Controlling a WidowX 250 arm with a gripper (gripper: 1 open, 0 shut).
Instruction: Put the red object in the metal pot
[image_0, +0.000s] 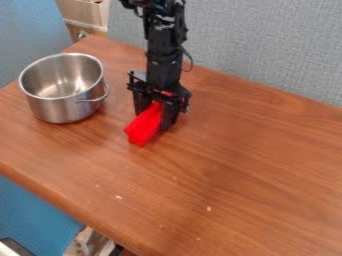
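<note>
The red object (144, 127) is a bright red bar. It hangs tilted in my gripper (158, 107), its lower end just above or at the wooden table. My black gripper is shut on its upper end. The metal pot (63, 86) is a shiny round steel pot standing at the left of the table, open side up and empty, well to the left of the gripper.
The wooden table (227, 170) spreads to the right and front, with its front edge running diagonally at the lower left. A blue wall stands behind. A pale object (87, 12) is at the top left, beyond the table.
</note>
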